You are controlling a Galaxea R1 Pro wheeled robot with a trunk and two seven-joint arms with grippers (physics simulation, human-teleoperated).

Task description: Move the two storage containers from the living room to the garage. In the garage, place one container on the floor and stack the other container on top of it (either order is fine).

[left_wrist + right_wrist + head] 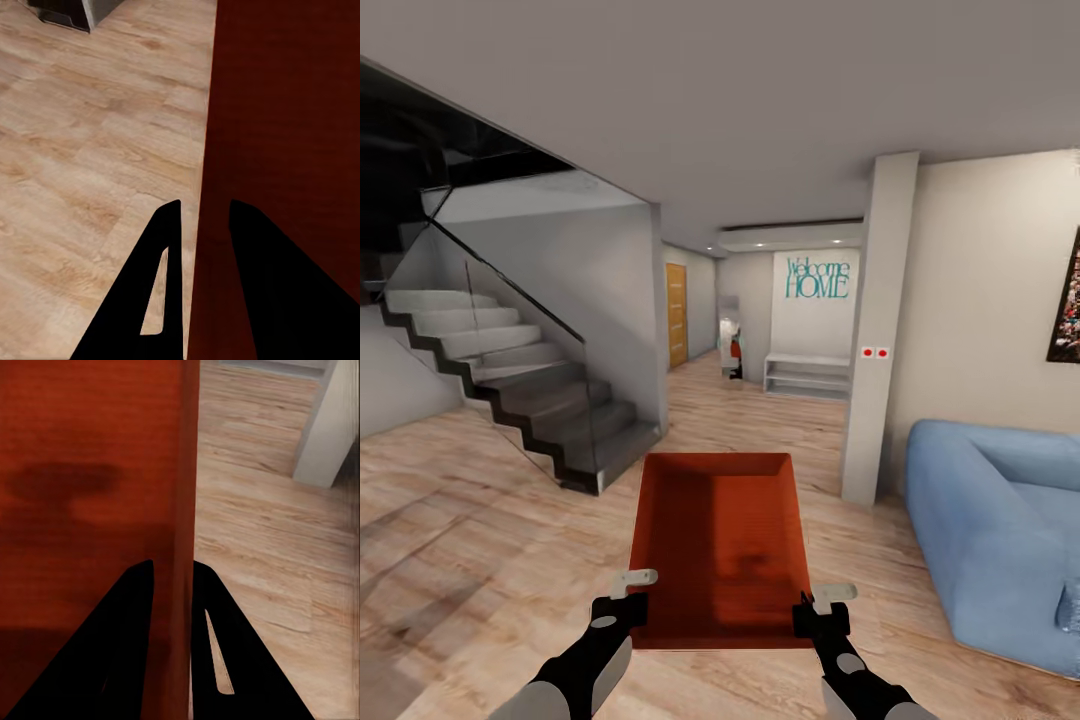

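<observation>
A red-orange storage container (pixel 722 545) hangs in front of me above the light wood-plank floor, open side up and with nothing in it. My left gripper (pixel 622 608) is shut on its left wall near the near corner; the left wrist view has that wall (pixel 289 112) between the two dark fingers (pixel 161 255). My right gripper (pixel 820 615) is shut on the right wall, and in the right wrist view the wall (pixel 184 495) runs between its fingers (pixel 217 607). I see one container; the second is out of view.
A dark staircase with a glass rail (pixel 520 380) rises at the left. A white pillar (pixel 875 330) stands ahead on the right, with a blue sofa (pixel 1000 540) beside it. A hallway runs ahead to a wooden door (pixel 676 314) and a white shelf (pixel 807 375).
</observation>
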